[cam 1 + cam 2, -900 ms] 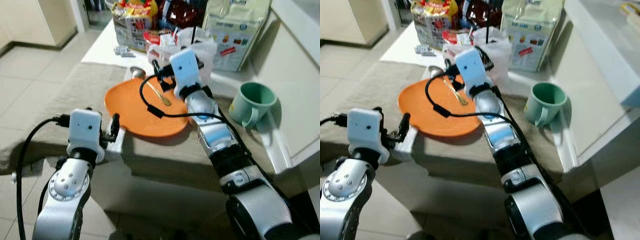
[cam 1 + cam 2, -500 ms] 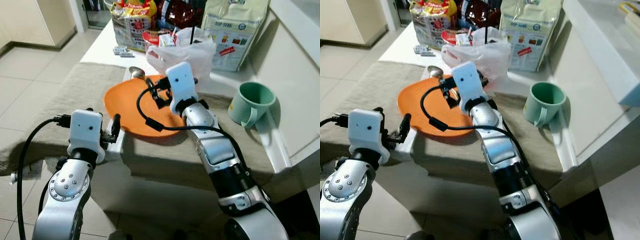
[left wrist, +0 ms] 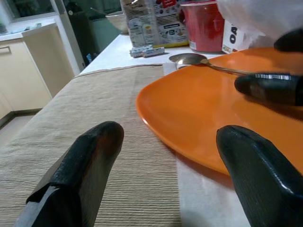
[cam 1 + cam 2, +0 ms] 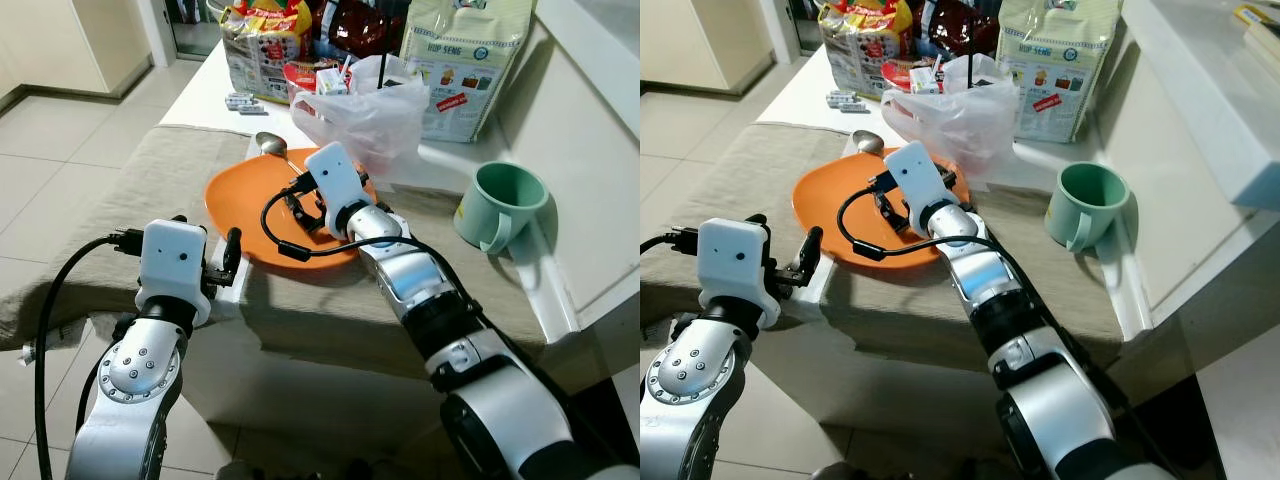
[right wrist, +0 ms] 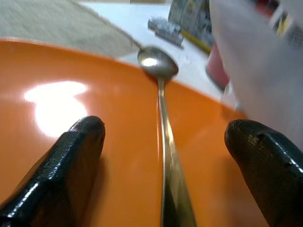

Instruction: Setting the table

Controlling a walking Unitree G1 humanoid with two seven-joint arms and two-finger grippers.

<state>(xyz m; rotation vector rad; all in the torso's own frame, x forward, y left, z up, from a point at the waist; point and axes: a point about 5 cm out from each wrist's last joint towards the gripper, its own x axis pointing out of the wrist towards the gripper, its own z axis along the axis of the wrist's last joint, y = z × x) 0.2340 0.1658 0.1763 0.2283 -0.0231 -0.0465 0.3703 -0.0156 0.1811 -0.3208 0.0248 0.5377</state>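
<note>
Right gripper (image 5: 163,137) lower, astride spoon (image 5: 163,123)

Table (image 4: 200,100): beige cloth (image 4: 150,190), orange plate (image 4: 245,205), green mug (image 4: 505,205).

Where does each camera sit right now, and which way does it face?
Head eyes: look down at both arms, the right gripper over the orange plate.
Left wrist: looks across the table runner between its open fingers.
Right wrist: low over the plate, open fingers either side of the spoon.
Shared: plate and spoon.
</note>
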